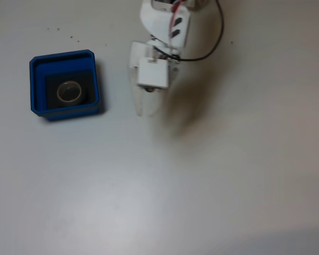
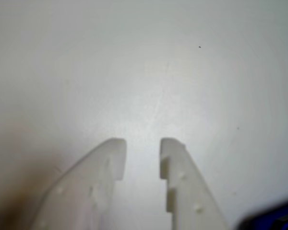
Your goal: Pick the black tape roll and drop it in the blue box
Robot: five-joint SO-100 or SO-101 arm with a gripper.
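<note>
Fixed view. The blue box (image 1: 64,84) sits on the white table (image 1: 212,180) at the left of the picture. The black tape roll (image 1: 70,93) lies flat on the box's dark bottom, its pale inner core facing up, inside the walls and near the middle of the tray. The white arm (image 1: 165,24) enters from the top edge, with a black cable looping off to its right. The gripper (image 1: 147,109) hangs to the right of the box, well apart from it, its pale fingers pointing toward the lower edge of the picture and blurring into the table. It casts a soft shadow to its lower right. The tape roll is therefore left of the claw, separated from it by the box wall and a stretch of bare table.

Wrist view. The gripper (image 2: 142,143) rises from the bottom edge, two white fingers (image 2: 177,163) with a narrow gap between their tips: slightly parted, with nothing between them and bare table (image 2: 144,62) showing through the gap. A corner of the blue box (image 2: 273,218) shows at the lower right edge, dark and blurred. The tape roll cannot be made out here.
</note>
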